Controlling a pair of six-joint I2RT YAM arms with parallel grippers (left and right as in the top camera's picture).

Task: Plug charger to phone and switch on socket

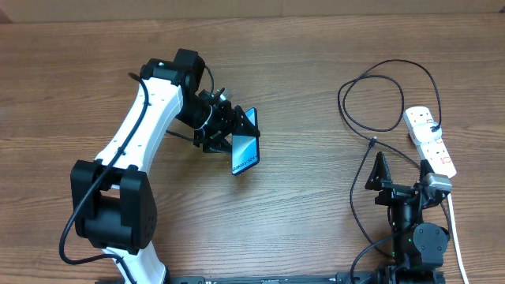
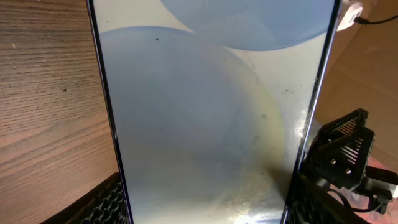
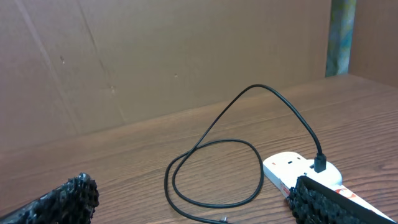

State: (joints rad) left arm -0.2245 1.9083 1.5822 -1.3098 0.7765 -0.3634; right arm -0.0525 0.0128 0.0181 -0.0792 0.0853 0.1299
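Observation:
My left gripper (image 1: pixel 230 136) is shut on the phone (image 1: pixel 246 148) and holds it above the table at centre left, its light blue screen tilted up. In the left wrist view the phone (image 2: pixel 211 112) fills the frame between my fingers (image 2: pixel 205 208). The charger, a thin black cable (image 1: pixel 377 101), loops on the table at the right; its connector tip (image 1: pixel 372 142) lies free and its plug (image 3: pixel 320 163) sits in the socket. The socket, a white power strip (image 1: pixel 431 139), lies at the far right. My right gripper (image 1: pixel 402 175) is open and empty just in front of the tip (image 3: pixel 222 219).
The power strip's thick white cord (image 1: pixel 455 229) runs toward the front edge beside the right arm's base. A brown cardboard wall (image 3: pixel 155 56) stands behind the table. Bare wood (image 1: pixel 316 197) lies between the two arms.

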